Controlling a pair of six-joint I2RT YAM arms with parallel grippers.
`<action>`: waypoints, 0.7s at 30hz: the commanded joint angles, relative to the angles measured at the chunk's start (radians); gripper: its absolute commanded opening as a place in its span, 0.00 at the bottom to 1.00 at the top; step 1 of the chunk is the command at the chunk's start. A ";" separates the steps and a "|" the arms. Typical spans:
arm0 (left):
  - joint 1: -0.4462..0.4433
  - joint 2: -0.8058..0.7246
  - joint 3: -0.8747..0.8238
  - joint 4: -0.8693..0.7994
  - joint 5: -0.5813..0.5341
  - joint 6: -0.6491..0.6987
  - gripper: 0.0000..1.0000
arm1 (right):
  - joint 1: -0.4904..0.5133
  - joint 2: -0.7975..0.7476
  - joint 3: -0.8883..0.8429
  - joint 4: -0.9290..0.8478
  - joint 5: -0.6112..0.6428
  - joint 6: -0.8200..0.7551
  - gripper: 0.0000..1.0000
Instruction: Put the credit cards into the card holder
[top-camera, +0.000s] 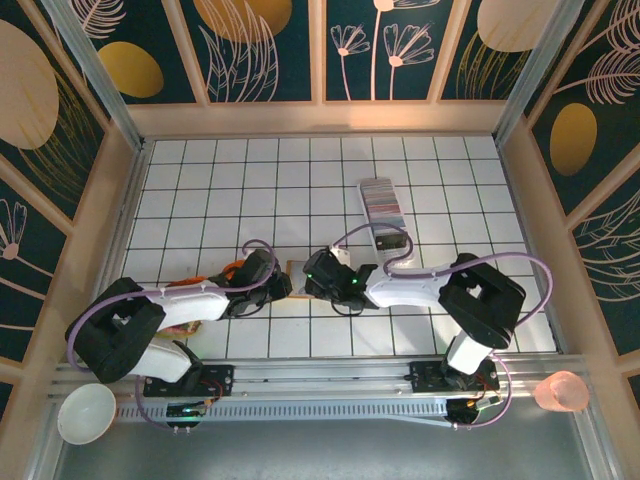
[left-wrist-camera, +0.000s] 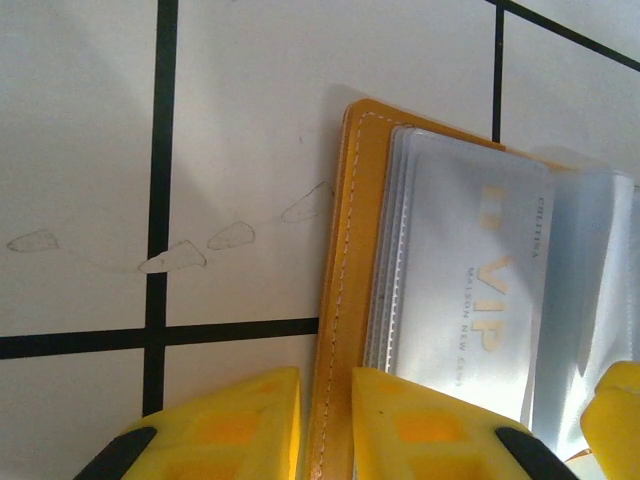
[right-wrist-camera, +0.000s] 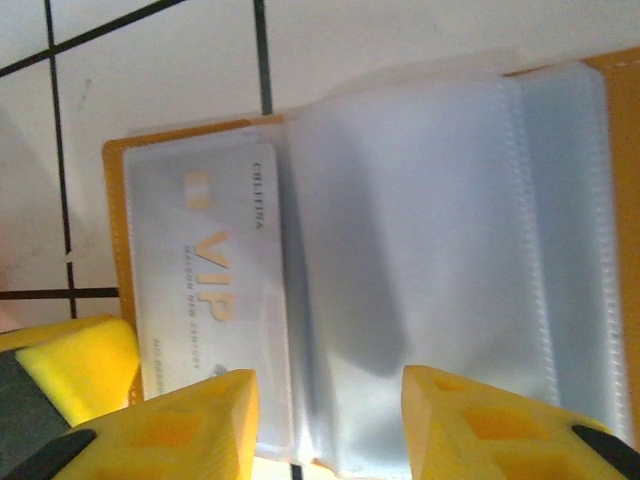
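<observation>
One grey plastic credit card (left-wrist-camera: 480, 290), gold-printed "VIP" with "MAISON NEW…" beneath (rest illegible), is seen sleeved in the open tan leather card holder (left-wrist-camera: 345, 250). Its stitched cover edge is pinched between the left gripper (left-wrist-camera: 325, 385) fingers. The right gripper (right-wrist-camera: 330, 390) fingers are held spread over the clear sleeves (right-wrist-camera: 420, 250), nothing clamped. The other credit cards (top-camera: 382, 200) are stacked on edge well beyond both fingertips.

Two arms, left arm (top-camera: 185, 302) and right arm (top-camera: 410, 288): white rounded shells between chunky black joint blocks, bolted on black base plates (top-camera: 440, 375). Lilac cables (top-camera: 365, 232) looped along each. Small green light (top-camera: 322, 269) near the right wrist; a touch of orange, things lying on the table, behind the left arm. Bright yellow fingers (left-wrist-camera: 420, 430) on left gripper (left-wrist-camera: 325, 385) and right gripper (right-wrist-camera: 330, 385), moulded with square recesses, black at the roots.
</observation>
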 joint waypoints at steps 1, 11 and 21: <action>-0.003 0.010 -0.027 -0.005 0.039 0.008 0.20 | 0.001 0.030 0.040 0.019 -0.002 -0.016 0.42; -0.006 -0.024 -0.074 0.034 0.123 -0.035 0.20 | 0.021 -0.086 0.014 -0.122 0.107 0.018 0.45; -0.037 -0.148 -0.118 0.031 0.186 -0.050 0.27 | -0.012 -0.205 -0.106 -0.155 0.104 0.026 0.61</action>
